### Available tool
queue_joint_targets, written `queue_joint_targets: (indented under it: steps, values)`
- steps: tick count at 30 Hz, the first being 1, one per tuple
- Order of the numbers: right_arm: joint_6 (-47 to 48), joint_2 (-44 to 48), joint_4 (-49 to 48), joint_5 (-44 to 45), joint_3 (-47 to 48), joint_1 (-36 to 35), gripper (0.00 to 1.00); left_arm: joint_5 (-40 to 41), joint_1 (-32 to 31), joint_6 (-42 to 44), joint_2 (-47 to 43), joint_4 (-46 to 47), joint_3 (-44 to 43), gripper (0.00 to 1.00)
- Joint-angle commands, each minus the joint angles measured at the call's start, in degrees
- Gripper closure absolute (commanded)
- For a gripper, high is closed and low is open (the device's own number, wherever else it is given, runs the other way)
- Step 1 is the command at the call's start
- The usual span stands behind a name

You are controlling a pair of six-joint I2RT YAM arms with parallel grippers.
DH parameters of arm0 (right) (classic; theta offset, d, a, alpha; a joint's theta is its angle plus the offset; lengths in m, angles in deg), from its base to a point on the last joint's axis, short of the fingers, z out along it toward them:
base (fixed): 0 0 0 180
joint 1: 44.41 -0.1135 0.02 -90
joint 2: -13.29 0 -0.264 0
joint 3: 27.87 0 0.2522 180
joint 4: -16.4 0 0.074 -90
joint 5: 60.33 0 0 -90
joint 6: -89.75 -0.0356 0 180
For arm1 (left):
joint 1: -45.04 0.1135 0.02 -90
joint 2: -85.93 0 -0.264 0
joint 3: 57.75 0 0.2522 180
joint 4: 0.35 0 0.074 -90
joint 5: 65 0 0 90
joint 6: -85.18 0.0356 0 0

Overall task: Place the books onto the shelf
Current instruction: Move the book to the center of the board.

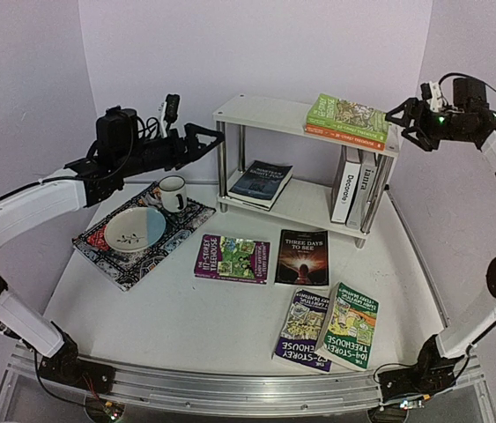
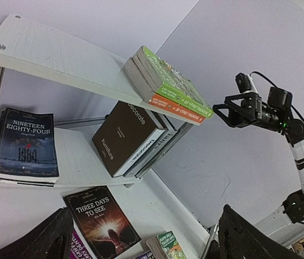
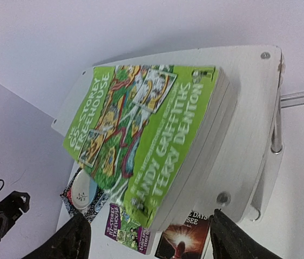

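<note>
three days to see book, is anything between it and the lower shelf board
Nothing visible does. Three Days to See lies flat on the table just in front of the shelf, and the middle of its lower board is bare, between Nineteen Eighty-Four on the left and the upright books on the right.

A dark patterned placemat (image 1: 120,267) lies at an angle on the left of the white table (image 1: 142,326). On it sit a pale plate (image 1: 136,227) with a small leaf motif and, at its far corner, an upright white mug (image 1: 172,192) with dark trim
</note>
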Motion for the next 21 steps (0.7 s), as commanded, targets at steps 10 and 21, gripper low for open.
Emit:
queue_joint_targets:
  steps: [10,21]
  values:
    - [-3.9,31.6,-8.8,-4.2,-43.7,0.1,0.21,3.6,0.2,-1.2,-13.0,-1.7,18.6,0.05]
    - [-11.8,37.7,-12.0,-9.3,-71.2,0.1,0.02,0.8,-0.2,-4.5,-13.8,0.0,30.2,0.02]
